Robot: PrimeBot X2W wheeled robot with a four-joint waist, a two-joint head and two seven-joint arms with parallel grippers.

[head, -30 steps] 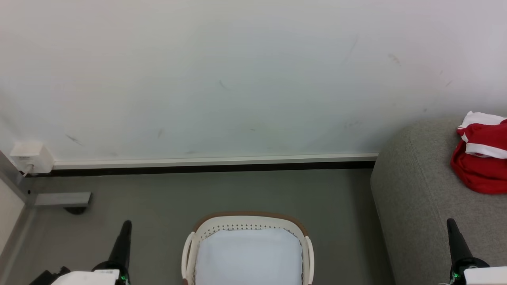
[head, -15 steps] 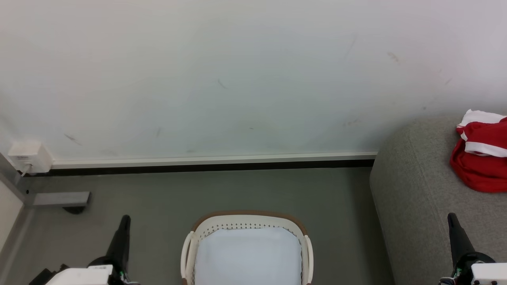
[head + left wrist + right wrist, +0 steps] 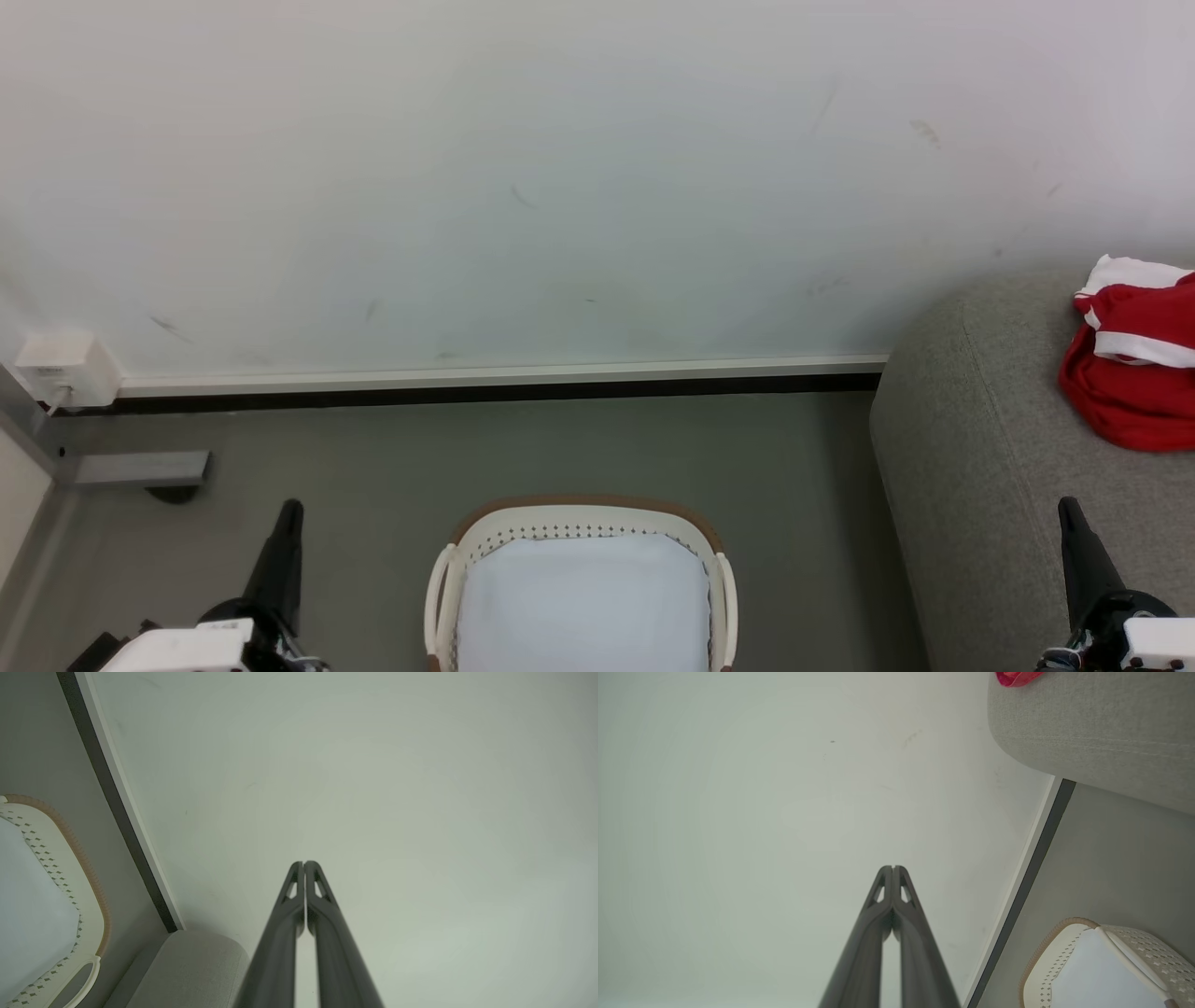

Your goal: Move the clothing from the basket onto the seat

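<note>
1. Since the basket [image 3: 579, 521] shows only a bare white bottom, the clothing [image 3: 1134, 392] looks already moved. It lies bunched on the seat [image 3: 971, 448], cut by the right edge of the head view.
2. The near end of the basket is out of frame, so I cannot tell whether any piece is left there.
3. Left hand [image 3: 291, 509]: fingers pressed together, holding nothing, low to the left of the basket and pointing at the wall [image 3: 560, 187].
4. Right hand [image 3: 1067, 506]: fingers pressed together, holding nothing, low in front of the seat. Whether it touches the seat I cannot tell.
5. Key relation: the red heap lies ahead of the right hand and a bit to its right, further up the seat.
6. The right hand is clearly nearer. The left hand is well apart from the heap, with the basket and a strip of floor [image 3: 803, 523] between.
7. The heap is a crumpled lump with white trim on top, and I see no clear long axis.
8. Edges: the seat's rounded left edge stands between basket and heap, and the heap sits back from it, so it is not likely to slide off.
9. Room: there is open floor all round the basket, with the skirting [image 3: 504, 378] and wall beyond it. The seat in front of the heap is free.
10. Judged: the task is at or near its end, and a look down into the basket would settle it.
</note>
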